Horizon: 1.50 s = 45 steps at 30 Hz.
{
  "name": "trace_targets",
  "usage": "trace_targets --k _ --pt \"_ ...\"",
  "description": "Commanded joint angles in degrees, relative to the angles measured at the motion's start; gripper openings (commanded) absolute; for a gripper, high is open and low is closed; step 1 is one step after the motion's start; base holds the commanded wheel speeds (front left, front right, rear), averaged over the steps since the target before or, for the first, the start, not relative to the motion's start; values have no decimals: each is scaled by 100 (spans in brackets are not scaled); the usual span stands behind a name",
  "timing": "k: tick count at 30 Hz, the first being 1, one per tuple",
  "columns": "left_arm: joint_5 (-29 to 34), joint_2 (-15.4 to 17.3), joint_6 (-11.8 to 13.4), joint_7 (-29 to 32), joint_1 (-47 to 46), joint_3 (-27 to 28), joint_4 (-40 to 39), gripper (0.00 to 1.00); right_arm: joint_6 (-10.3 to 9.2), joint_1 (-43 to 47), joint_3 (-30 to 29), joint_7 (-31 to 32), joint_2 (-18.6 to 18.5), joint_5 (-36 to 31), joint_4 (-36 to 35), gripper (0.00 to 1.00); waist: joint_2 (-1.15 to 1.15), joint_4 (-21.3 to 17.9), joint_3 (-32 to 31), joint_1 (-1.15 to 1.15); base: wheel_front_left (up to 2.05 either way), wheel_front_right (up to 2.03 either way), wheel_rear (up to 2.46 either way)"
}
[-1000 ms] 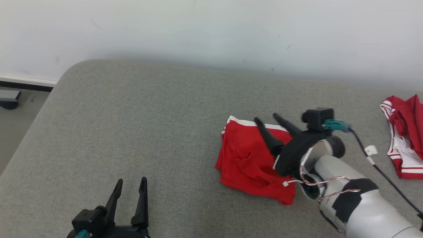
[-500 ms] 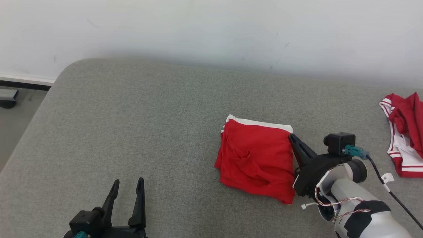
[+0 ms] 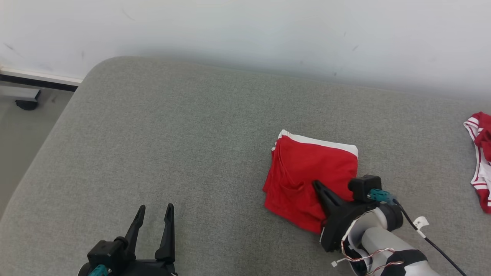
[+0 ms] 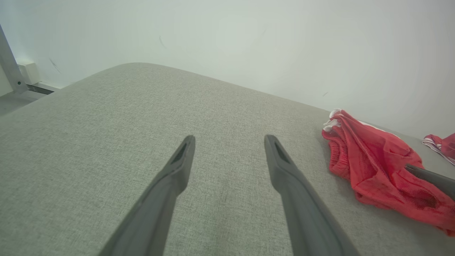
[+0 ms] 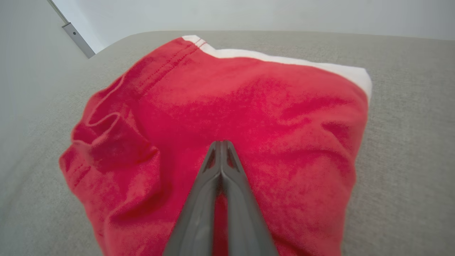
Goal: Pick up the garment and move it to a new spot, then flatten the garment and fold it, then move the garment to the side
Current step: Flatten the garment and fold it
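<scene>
The garment (image 3: 307, 168) is a folded red pair of shorts with a white band along its far edge, lying on the grey cushion (image 3: 172, 134) right of centre. My right gripper (image 3: 317, 184) is shut, its two fingers pressed together and lying over the garment's near right part; I see no cloth pinched between them. In the right wrist view the joined tips of the right gripper (image 5: 221, 143) sit over the middle of the red garment (image 5: 249, 99). My left gripper (image 3: 154, 210) stands open and empty at the lower left, apart from the garment (image 4: 373, 167).
Another red and white garment (image 3: 481, 161) lies at the cushion's far right edge. The cushion's left side drops to the floor, where a dark caster (image 3: 27, 103) stands. A pale wall runs behind.
My right gripper has gone from open to shut and drawn back from the garment's far side to its near right part. The head view has shifted. The left gripper has not moved.
</scene>
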Motion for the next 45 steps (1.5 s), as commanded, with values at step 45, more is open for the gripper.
trace_targets --k 45 --pt "337 116 5 -11 362 501 -268 100 11 2686 -3668 -19 15 -3084 -3838 0 0 -1306 -373 0 0 0 0"
